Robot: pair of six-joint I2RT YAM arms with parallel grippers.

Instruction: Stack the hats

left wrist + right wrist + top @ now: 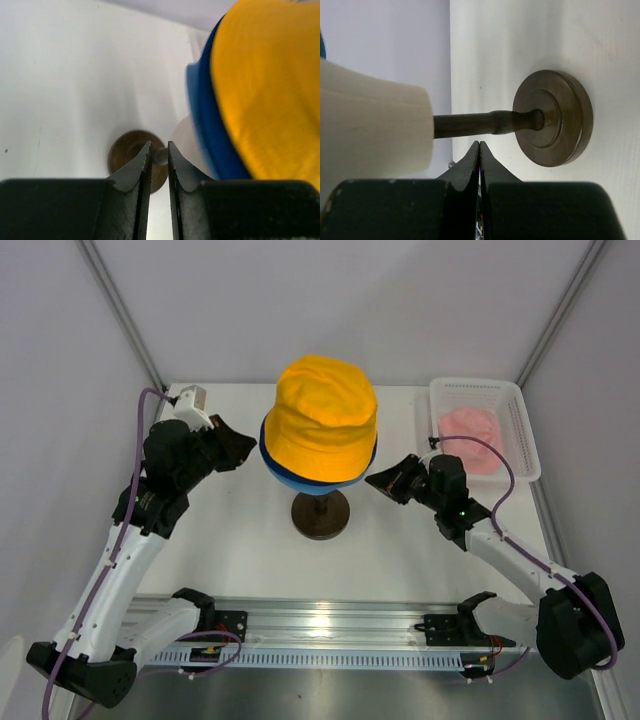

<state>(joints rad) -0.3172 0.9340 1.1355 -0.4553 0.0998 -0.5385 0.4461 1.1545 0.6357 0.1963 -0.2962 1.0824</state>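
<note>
Both sets of jaws hold nothing: the left gripper (159,150) shows a thin slit, the right gripper (479,150) is pressed closed. Between them the yellow hat (322,418) tops blue hats (300,478) on the mannequin head (370,125). Farther right, the pink hat (470,428) lies in the basket (525,430). The right jaws should open wide and pinch its brim.

Overhead camera looks down from behind the arm bases; both wrist cameras peer close along their fingers, from opposite sides, sharing the mannequin stand's round base (131,159), somewhat blurred on the left.
</note>
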